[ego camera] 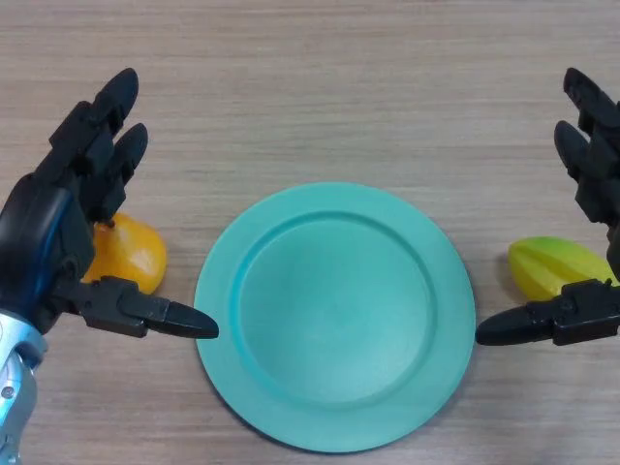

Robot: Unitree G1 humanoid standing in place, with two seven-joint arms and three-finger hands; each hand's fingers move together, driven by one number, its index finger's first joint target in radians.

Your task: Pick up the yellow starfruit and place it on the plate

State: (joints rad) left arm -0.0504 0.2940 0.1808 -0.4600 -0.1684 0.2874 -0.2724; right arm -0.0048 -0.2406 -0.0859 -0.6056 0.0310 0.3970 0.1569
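A teal plate (334, 315) lies in the middle of the wooden table, with nothing on it. The yellow-green ridged starfruit (554, 265) rests on the table just right of the plate, partly hidden by my right hand (591, 184). That hand is open at the right edge, fingers straight above the fruit and thumb stretched out below it toward the plate's rim. My left hand (68, 213) is open at the left, thumb pointing at the plate.
An orange-yellow rounded fruit (131, 254) sits on the table left of the plate, half covered by my left hand. Bare wooden table (329, 87) stretches behind the plate.
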